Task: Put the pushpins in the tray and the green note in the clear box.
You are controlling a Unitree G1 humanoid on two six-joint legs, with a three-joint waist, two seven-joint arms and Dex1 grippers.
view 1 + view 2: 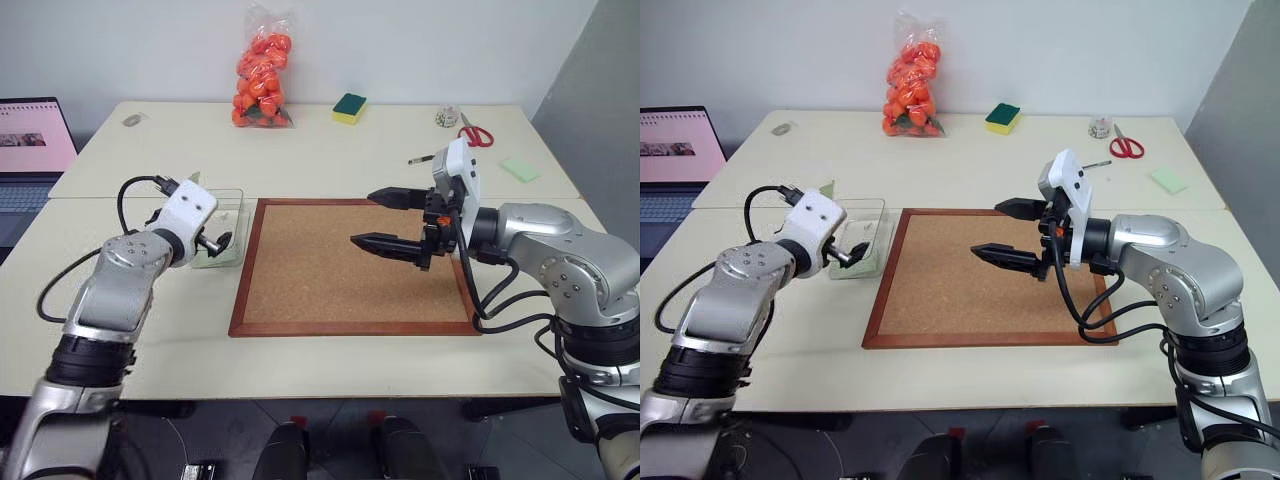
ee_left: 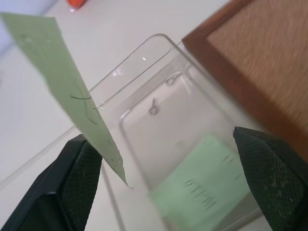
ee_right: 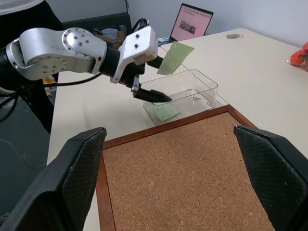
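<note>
The clear box (image 1: pixel 238 212) stands on the table just left of the cork board. One green note (image 2: pixel 207 180) with writing lies flat on its floor. A second green slip (image 2: pixel 57 72) stands up, clinging to one finger of my left gripper (image 2: pixel 163 144). That gripper hangs open over the box's near end, its jaws wide apart with nothing between them. My right gripper (image 1: pixel 362 218) hovers open above the cork board, pointing towards the box. The pushpins and the tray are out of view.
The wood-framed cork board (image 1: pixel 330 270) fills the table's middle. Two small metal hooks (image 2: pixel 153 109) lie in the box. At the back are a bag of oranges (image 1: pixel 262 75), a sponge (image 1: pixel 349 107), scissors (image 1: pixel 476 134) and a pale-green pad (image 1: pixel 520 168). A laptop (image 1: pixel 30 150) sits far left.
</note>
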